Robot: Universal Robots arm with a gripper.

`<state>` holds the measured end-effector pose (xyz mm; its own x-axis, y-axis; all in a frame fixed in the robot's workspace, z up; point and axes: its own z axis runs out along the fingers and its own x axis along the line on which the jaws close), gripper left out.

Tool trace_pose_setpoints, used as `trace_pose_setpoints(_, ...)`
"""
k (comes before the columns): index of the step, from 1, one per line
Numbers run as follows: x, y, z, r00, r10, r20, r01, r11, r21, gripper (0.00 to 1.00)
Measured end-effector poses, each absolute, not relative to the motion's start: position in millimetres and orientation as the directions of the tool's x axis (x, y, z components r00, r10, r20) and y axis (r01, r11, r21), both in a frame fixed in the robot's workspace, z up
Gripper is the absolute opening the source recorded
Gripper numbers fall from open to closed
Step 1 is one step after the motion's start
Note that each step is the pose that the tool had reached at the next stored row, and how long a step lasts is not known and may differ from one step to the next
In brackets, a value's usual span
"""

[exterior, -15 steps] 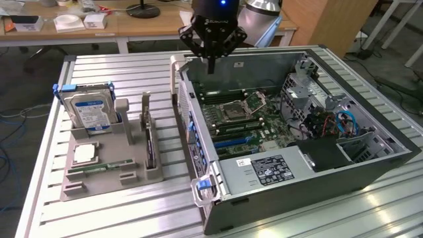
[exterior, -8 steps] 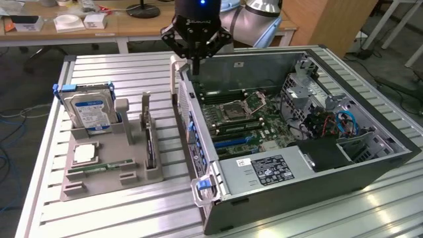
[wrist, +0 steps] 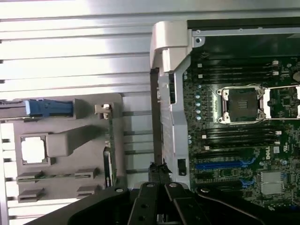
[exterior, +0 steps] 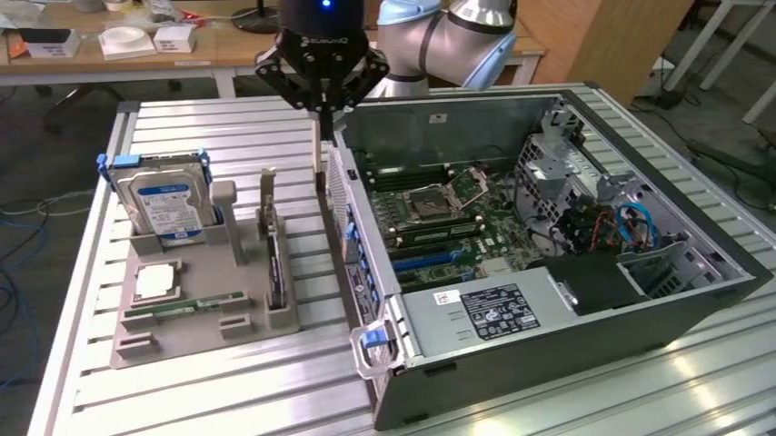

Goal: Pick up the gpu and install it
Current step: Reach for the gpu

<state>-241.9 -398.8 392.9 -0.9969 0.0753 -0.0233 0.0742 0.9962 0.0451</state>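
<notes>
**Exterior view.** The black two-finger gripper [exterior: 320,109], its fingers pressed together on nothing, hangs above the gap between the grey plastic holder tray [exterior: 182,341] and the open dark-grey computer case [exterior: 582,350]. The gpu [exterior: 274,262], a flat green circuit card, stands on edge in a slot of the tray, apart from the gripper.

**Wrist view.** The closed gripper [wrist: 159,171] sits just beside the case's side wall. The gpu [wrist: 110,140] shows edge-on in the holder tray [wrist: 61,112]. The green motherboard [wrist: 243,140] lies inside the case.

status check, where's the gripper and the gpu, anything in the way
Gripper shut, empty, above the gap between grey holder and pc case. Gpu on edge in holder, untouched. Case edge close beside gripper.
</notes>
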Motion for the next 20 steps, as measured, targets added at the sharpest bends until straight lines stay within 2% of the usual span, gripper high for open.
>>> trace_pose_setpoints(20, -317, -399, 390, -0.997, 0.075, -0.02, 0.074, 0.996, 0.045, 0.1)
